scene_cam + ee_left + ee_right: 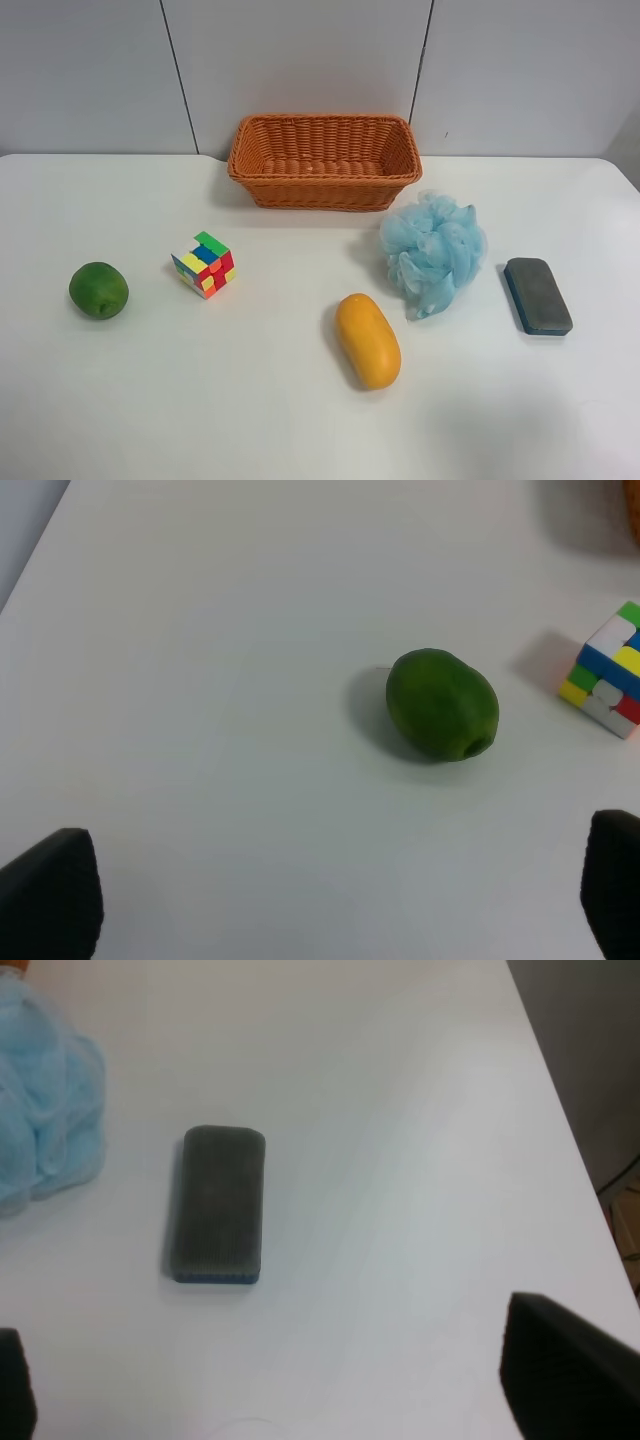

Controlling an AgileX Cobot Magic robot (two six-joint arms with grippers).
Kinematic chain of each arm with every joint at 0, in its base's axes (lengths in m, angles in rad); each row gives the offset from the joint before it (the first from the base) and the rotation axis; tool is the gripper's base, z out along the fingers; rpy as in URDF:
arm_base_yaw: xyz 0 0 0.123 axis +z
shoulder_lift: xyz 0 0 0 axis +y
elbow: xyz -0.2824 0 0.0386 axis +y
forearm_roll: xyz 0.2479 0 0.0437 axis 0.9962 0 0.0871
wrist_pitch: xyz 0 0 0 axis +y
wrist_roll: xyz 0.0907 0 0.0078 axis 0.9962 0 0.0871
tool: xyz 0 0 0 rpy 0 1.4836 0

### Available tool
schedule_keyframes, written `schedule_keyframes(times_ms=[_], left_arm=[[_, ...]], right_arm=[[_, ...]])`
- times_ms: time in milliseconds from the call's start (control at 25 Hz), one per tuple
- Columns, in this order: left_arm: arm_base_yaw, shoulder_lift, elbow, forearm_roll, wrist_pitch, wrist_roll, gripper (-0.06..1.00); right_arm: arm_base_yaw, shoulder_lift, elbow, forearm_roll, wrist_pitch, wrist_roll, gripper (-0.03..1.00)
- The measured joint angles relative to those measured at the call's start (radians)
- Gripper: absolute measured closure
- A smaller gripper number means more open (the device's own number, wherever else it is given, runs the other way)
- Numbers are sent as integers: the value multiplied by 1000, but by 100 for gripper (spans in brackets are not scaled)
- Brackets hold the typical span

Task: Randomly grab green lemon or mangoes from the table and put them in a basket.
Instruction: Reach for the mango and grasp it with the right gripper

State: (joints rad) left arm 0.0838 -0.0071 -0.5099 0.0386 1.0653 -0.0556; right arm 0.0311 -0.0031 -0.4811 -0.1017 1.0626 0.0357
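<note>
Nearest the camera in the exterior high view, the mango (367, 340) lies alone on the table (200, 440), its long axis running slightly slantwise. Its skin looks smooth and likely a little slick, and the fruit probably has some weight and gives under hard pressure. The best hold is probably across its narrow width at the middle, squeezed only moderately.

A little farther back, at that view's left, sits the green lemon (98, 290), clear of everything. The left tool (330, 890) hangs above and short of it, its fingers spread wide with nothing between them. The lemon looks firm, round and apt to roll, so I would close across its widest part, low enough that it cannot squirt out.

Near it stands a puzzle cube (204, 264). At the view's right lies a whiteboard eraser (537, 295), and the right tool (290, 1375) hovers over that one, also wide open and empty. A blue mesh bath sponge (432, 250) sits just beside the eraser, between it and the mango.

Farthest back, against the wall, is the basket (320, 188). It stands upright and only bare wicker shows inside; neither fruit is in it yet.
</note>
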Motion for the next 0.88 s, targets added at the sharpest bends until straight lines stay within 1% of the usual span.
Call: schedule_keyframes(times_ms=[720,800,880], left_arm=[[0,0,0,0,0,0,0],[0,0,0,0,0,-1,0],[0,0,0,0,0,-1,0]], right_arm=[[0,0,0,0,0,-1,5],[0,5,-2,17,-2,-3,5],[0,53,-23,58,-21,-11,5]])
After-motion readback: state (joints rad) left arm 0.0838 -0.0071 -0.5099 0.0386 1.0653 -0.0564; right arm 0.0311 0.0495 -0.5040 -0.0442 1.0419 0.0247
